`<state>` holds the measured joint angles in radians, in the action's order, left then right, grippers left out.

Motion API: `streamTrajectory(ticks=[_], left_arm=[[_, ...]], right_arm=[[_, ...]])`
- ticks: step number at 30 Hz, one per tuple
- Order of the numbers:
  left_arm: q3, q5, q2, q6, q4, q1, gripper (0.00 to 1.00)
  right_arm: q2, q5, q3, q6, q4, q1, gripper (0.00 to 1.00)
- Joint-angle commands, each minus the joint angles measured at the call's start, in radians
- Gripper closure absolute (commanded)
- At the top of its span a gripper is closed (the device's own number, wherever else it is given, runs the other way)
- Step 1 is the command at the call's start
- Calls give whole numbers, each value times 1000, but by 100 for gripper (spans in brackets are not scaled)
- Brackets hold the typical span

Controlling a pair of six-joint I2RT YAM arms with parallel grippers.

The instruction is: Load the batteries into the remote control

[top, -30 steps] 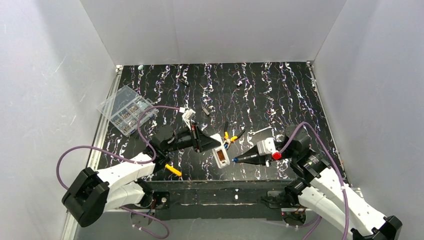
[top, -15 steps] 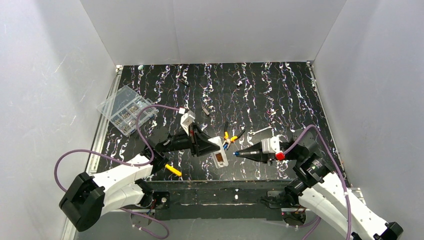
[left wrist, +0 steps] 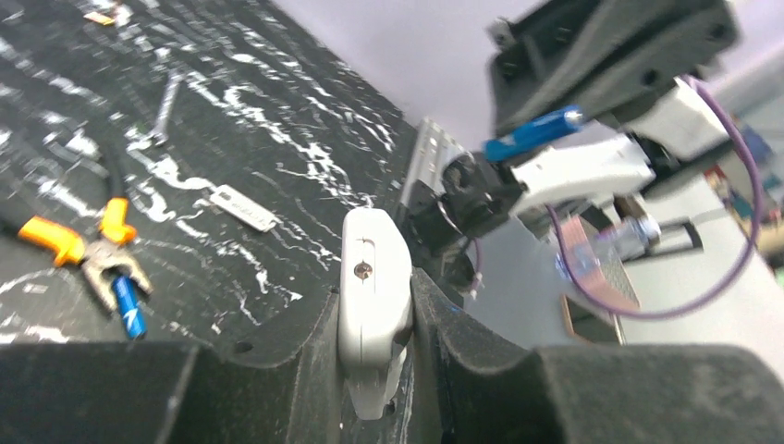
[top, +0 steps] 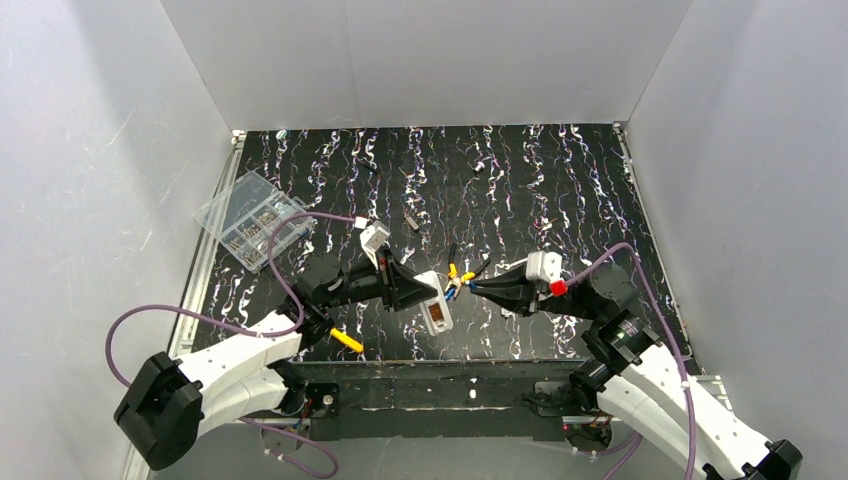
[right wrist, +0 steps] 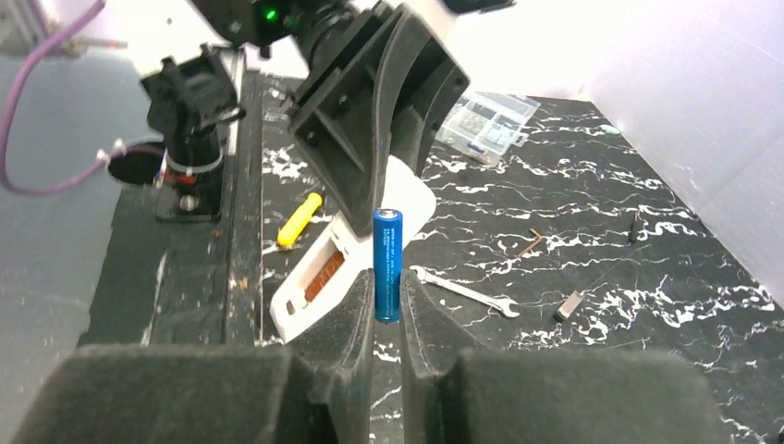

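Right gripper (right wrist: 386, 294) clamping thin blue cylindrical battery (right wrist: 387, 264) by lower end, most of cell sticking out past fingertips. Left gripper (left wrist: 374, 319) squeezing small white rectangular plastic remote control (left wrist: 373, 268), holding it off black white-veined table (top: 560, 190) above middle of near edge, open battery recess facing up. Battery hovering near remote, not touching. Orange-handled pliers (left wrist: 88, 245) lying on table between both grippers, steel wrench (right wrist: 462, 291) near them. Clear plastic compartment box (top: 252, 218) sitting at left edge, towards far corner.

White walls (top: 420, 60) are enclosing a black table (top: 560, 180) in a robot lab, a parts box (top: 252, 218) sitting at ten o'clock.
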<state>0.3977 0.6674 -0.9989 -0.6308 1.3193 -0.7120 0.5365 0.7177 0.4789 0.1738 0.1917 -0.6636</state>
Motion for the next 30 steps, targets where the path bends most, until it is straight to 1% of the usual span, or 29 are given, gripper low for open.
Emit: streamTrajectory(ticks=[1,2,5,8,11,14,19,23,26,30], left_arm=[[36,-253,64,-132,-130,-3,100],[36,-289,68,-162,-140,-4,100],[36,-369,74,-234,-155,-4,100],[40,-465,77,-356,-203,-3,100],[56,-532,72,-470,-291,-4,100],[75,-542,61,-532,-343,-4,100],[102,-541,86,-553,-447,-3,100],[120,-541,120,-540,-528,-3,100],[124,-528,120,-534,-552,-3,100],[115,-521,114,-544,-543,-4,100]], right_arm=[[18,-149,5,-255,215,-8,99],[33,-199,27,-294,194,-10,99],[91,-251,76,-352,147,-29,99],[166,-342,139,-402,71,-75,99],[248,-390,177,-379,15,-140,99],[306,-469,181,-337,17,-215,99],[370,-538,168,-351,43,-261,99],[414,-558,153,-348,53,-277,99],[436,-563,144,-347,64,-284,99],[455,-572,137,-352,78,-290,99]])
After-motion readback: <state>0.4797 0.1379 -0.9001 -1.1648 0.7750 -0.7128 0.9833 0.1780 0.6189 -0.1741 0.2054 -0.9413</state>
